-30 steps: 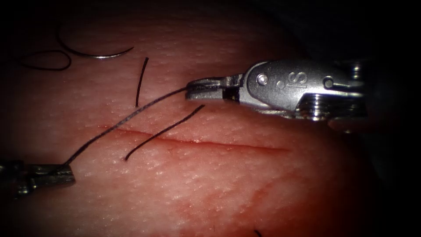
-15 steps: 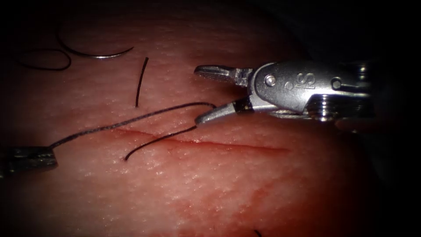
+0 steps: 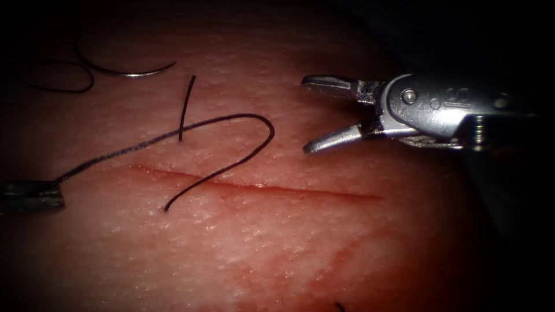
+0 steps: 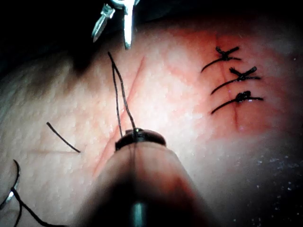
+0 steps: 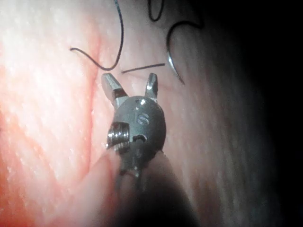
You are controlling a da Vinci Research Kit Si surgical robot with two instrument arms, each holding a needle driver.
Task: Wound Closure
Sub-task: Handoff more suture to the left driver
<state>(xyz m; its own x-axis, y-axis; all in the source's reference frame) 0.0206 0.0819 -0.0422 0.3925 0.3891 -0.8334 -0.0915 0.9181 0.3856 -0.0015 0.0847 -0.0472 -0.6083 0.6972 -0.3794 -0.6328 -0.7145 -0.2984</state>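
The tissue point(image 3: 277, 248) has a long cut point(image 3: 300, 192) running across it. My left tool point(image 3: 53, 195) sits at the far left, its jaws shut on the dark thread point(image 3: 173, 134). From there the thread curls round above the cut, then crosses it and ends just below it. My right tool point(image 3: 304, 115) hangs above the cut's right half with its jaws open and holding nothing. The curved needle point(image 3: 133, 73) lies free on the tissue at the upper left, held by neither tool. The left wrist view has my left tool point(image 4: 137, 135) on the thread point(image 4: 118, 90).
A short cut end of thread point(image 3: 185, 110) lies above the cut, beside the loop. Three tied stitches point(image 4: 233, 78) cross another, separate cut beside this one. Red fluid stains the tissue below the cut. The needle point(image 5: 174, 66) and its thread tail lie beyond my right tool point(image 5: 131, 81).
My right tool's jaws opened, let go of the thread and drew back to the right. The thread went slack and curled into a loop. My left tool slid left with its end.
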